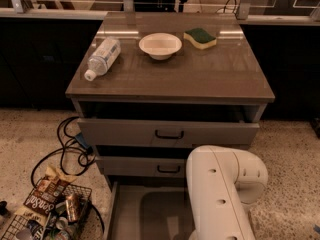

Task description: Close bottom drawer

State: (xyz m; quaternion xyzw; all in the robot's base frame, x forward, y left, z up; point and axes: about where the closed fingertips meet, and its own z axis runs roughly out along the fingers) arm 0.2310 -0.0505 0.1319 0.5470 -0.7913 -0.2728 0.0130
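Cream-white rounded arm (220,194), small dark holes (217,201); hand out of view

tool not vis, past arm (220,194); bottom drawer (145,216) front cropped

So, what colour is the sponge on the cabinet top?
The sponge is green on top, yellow below, in the camera view. The tool is not in view.

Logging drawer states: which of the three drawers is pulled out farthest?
The bottom drawer: its grey tray lies exposed below the middle drawer and top drawer, both barely out. The gripper is out of view; only the white arm shows.
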